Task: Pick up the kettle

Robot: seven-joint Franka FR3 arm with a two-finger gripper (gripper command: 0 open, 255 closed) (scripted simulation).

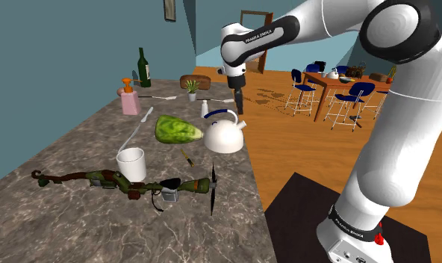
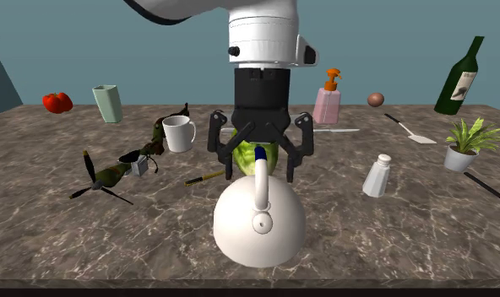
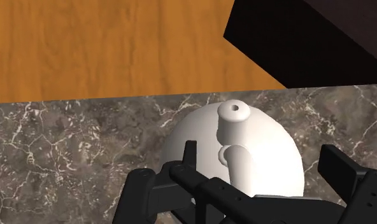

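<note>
Alignment over the kettle [image 1: 224,136] is the step in hand: the end effector [image 2: 261,171] hangs just above it, open, its fingers [image 2: 232,169] spread to either side of the arched handle [image 2: 259,173] and, as far as the second exterior view shows, not touching it. The next move looks like a short straight descent until the arch sits well between the pads, then a firm close and a level lift. The grasp must stay centred on the handle, or the round body could swing and tip. The kettle is white and bulbous, smooth and glossy, with a short spout [image 3: 234,112] pointing toward the bench edge and a blue patch at the top of the thin handle. It stands upright on the marbled bench [image 1: 70,149], close to the edge. In the shoulder view a green cabbage [image 1: 178,130] lies just beside it at 9 o'clock, a white shaker [image 1: 205,110] stands near at 11 o'clock, a white mug [image 1: 131,164] sits farther off at 8 o'clock, and the wooden floor [image 1: 302,142] lies at 3 o'clock.
</note>
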